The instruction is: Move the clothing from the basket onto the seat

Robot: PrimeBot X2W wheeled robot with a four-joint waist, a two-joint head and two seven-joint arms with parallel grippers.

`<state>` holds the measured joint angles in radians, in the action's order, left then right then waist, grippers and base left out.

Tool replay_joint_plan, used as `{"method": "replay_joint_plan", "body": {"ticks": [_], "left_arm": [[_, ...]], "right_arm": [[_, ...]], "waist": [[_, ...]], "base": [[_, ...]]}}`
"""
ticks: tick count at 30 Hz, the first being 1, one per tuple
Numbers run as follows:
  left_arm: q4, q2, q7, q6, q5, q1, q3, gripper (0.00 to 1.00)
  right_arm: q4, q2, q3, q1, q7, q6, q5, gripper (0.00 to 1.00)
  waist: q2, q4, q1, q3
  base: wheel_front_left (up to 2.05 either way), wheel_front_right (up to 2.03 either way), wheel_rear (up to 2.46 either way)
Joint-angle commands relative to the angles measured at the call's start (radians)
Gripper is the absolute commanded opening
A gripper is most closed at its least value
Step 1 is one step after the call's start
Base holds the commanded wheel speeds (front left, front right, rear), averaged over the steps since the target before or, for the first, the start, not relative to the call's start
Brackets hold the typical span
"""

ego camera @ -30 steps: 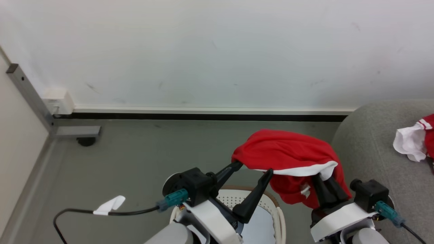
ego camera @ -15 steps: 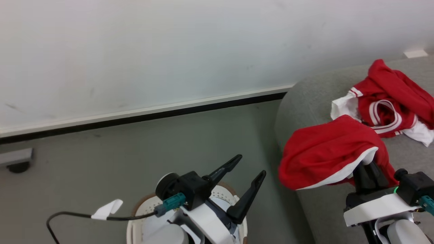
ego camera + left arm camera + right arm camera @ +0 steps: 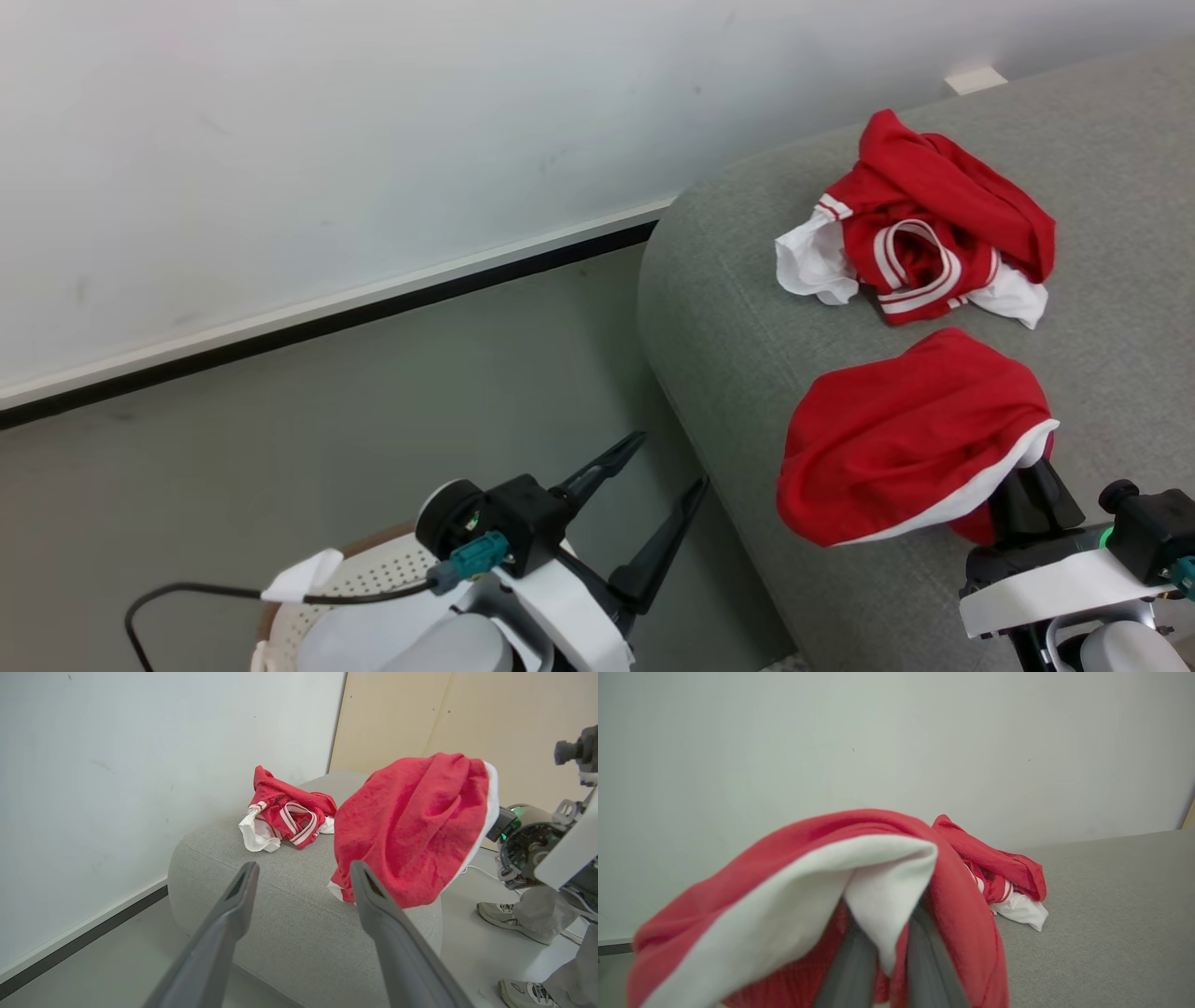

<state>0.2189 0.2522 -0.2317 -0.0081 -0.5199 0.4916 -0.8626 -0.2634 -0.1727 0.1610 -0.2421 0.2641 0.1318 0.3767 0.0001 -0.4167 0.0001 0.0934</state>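
The right hand, pinched tight on a red garment, holds it over the seat, at 6 o'clock from a second garment. The left hand gapes empty near the basket. On release, the draped cloth may cling to the hand or slide off the seat's edge.

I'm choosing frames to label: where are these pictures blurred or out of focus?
Right wrist view: the held garment is soft, close to the lens; the seat is sharper. Left wrist view: the left gripper's fingers blur low down. Head view: sharp, evenly lit.
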Motion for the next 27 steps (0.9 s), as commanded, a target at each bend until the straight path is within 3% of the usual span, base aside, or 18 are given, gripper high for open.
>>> {"method": "replay_joint_plan", "body": {"ticks": [1,13,20,27], "left_arm": [[0.008,-0.005,-0.012,-0.002,0.000,0.008,0.000,1.00],[0.043,-0.020,-0.021,-0.011,0.000,0.019,-0.002,1.00],[0.034,0.001,-0.010,0.000,0.001,0.028,0.005,1.00],[0.003,0.032,0.010,0.009,0.012,0.052,0.012,1.00]], "right_arm": [[0.005,-0.003,-0.003,0.012,0.000,-0.002,0.001,0.00],[0.020,-0.023,-0.009,-0.017,0.000,-0.002,-0.012,0.00],[0.020,-0.106,0.003,-0.117,0.000,-0.002,-0.027,0.00],[-0.043,-0.237,-0.038,-0.252,-0.009,-0.002,-0.010,0.00]], "waist": [[-0.0001,-0.012,-0.0001,0.001],[-0.0001,-0.010,-0.0001,0.011],[-0.0001,0.010,-0.0001,0.060],[-0.0001,0.043,-0.0001,0.152]], "base": [[0.00,0.00,0.00],[0.00,0.00,0.00],[0.00,0.00,0.00],[0.00,0.00,0.00]]}}
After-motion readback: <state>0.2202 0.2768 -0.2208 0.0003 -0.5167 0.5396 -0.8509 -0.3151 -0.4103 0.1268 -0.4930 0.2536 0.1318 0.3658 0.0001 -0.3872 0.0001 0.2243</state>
